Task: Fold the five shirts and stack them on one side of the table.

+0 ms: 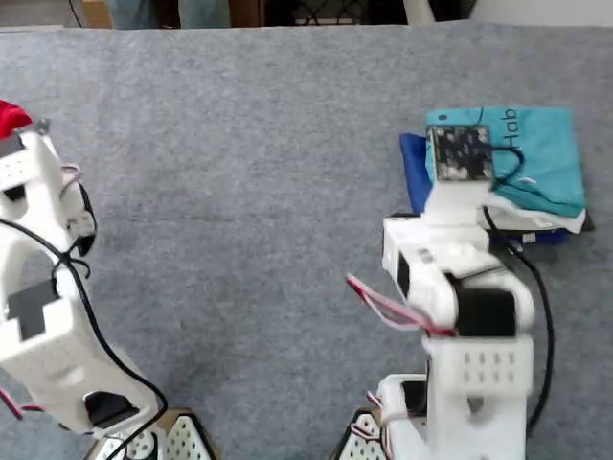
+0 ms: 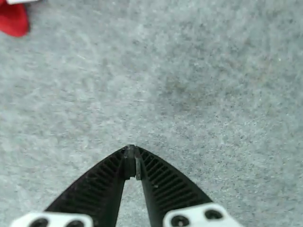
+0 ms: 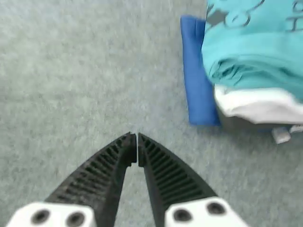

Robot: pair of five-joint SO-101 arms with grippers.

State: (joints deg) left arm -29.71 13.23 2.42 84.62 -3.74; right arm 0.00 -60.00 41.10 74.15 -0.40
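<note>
Teal cotton tops the pile: the folded teal shirt [image 3: 255, 47] lies on a folded white shirt [image 3: 255, 104] and a flat royal-blue shirt [image 3: 196, 80]. The stack rests ahead of the right gripper [image 3: 137, 142] and off to its side, near but not touching. That gripper's jaws are pressed together with nothing between them. The left gripper [image 2: 132, 153] is likewise clenched on nothing. A scrap of bright red cloth [image 2: 14, 21] (likely the shirt not yet folded) lies well ahead of it, off to one side. Such fabric should be light, limp and a little clingy on the grey felt-like table cover [image 1: 239, 192], and pinched mid-panel it would bunch and sag. Better to take it at a hem or shoulder edge, one corner per gripper, so it drags out flat.
</note>
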